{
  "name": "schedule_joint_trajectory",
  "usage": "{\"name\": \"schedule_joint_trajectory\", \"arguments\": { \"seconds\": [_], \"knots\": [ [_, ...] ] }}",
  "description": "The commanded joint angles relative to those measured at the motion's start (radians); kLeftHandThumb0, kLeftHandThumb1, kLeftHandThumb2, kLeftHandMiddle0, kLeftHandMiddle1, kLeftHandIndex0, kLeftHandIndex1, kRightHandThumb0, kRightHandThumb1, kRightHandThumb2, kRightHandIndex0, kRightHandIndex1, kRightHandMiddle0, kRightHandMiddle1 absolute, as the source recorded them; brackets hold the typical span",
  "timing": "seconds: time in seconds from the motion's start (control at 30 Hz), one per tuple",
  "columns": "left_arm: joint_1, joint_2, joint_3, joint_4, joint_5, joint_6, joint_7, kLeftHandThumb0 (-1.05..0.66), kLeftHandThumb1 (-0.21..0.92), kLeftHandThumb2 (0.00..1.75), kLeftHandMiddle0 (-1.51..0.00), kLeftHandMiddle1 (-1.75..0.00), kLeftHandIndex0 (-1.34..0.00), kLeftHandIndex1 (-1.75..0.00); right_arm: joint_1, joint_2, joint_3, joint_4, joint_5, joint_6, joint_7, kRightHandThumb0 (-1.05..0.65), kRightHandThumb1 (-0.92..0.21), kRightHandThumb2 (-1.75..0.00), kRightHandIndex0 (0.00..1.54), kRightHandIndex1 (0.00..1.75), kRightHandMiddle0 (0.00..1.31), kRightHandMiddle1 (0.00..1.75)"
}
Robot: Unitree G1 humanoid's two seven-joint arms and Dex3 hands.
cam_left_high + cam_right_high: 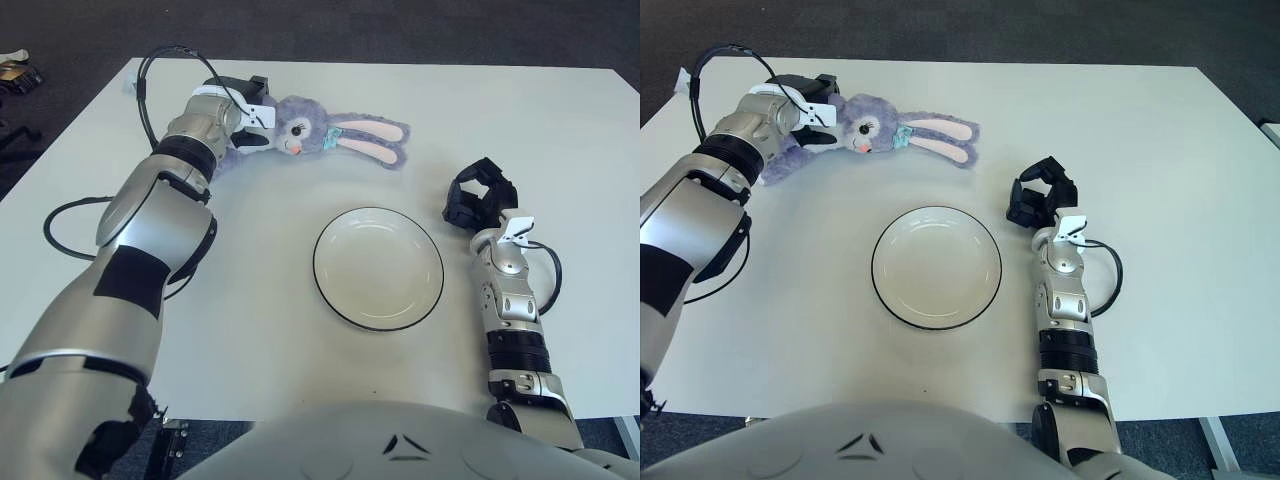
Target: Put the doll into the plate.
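Left hand closed on the doll at its body, near the desk's far left corner; ears trail right. Lift clear first, carry toward the plate at desk centre, release low. Right hand sits right of the plate, fingers curled, empty.
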Motion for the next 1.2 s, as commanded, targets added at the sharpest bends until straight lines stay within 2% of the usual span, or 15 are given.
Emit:
{"name": "schedule_joint_trajectory", "arguments": {
  "seconds": [0.0, 0.43, 0.77, 0.9, 1.1, 1.17],
  "knots": [
    [0.063, -0.016, -0.012, 0.026, 0.005, 0.003, -0.015, 0.42, 0.47, 0.96, -0.62, -1.53, 0.0, -0.98, 0.056, 0.016, 0.006, 0.033, 0.008, 0.05, 0.012, -0.49, -0.29, -1.35, 1.37, 1.75, 0.63, 1.75],
    [0.075, -0.019, -0.034, 0.029, 0.02, 0.019, -0.022, 0.4, 0.52, 0.9, -0.58, -1.53, 0.0, -0.88, 0.055, 0.016, 0.002, 0.04, 0.023, 0.035, 0.036, -0.51, -0.23, -1.42, 1.39, 1.75, 0.68, 1.75],
    [0.08, -0.025, -0.127, 0.029, 0.113, 0.074, 0.031, 0.44, 0.39, 1.04, -0.69, -1.49, 0.0, -0.87, 0.059, 0.018, 0.004, 0.028, 0.024, 0.049, 0.04, -0.5, -0.27, -1.37, 1.37, 1.75, 0.65, 1.75],
    [0.082, -0.04, -0.173, 0.031, 0.156, 0.105, 0.049, 0.45, 0.36, 1.07, -0.72, -1.49, 0.0, -0.86, 0.059, 0.017, 0.002, 0.03, 0.029, 0.048, 0.049, -0.52, -0.22, -1.43, 1.38, 1.75, 0.69, 1.75],
    [0.088, -0.047, -0.193, 0.029, 0.172, 0.12, 0.081, 0.48, 0.27, 1.16, -0.79, -1.46, 0.0, -0.98, 0.06, 0.018, 0.001, 0.031, 0.032, 0.041, 0.055, -0.52, -0.21, -1.45, 1.39, 1.75, 0.7, 1.75],
    [0.092, -0.05, -0.195, 0.028, 0.172, 0.124, 0.093, 0.51, 0.2, 1.27, -0.84, -1.47, 0.0, -1.08, 0.061, 0.018, 0.0, 0.032, 0.031, 0.038, 0.055, -0.51, -0.24, -1.42, 1.4, 1.75, 0.68, 1.75]
  ]
}}
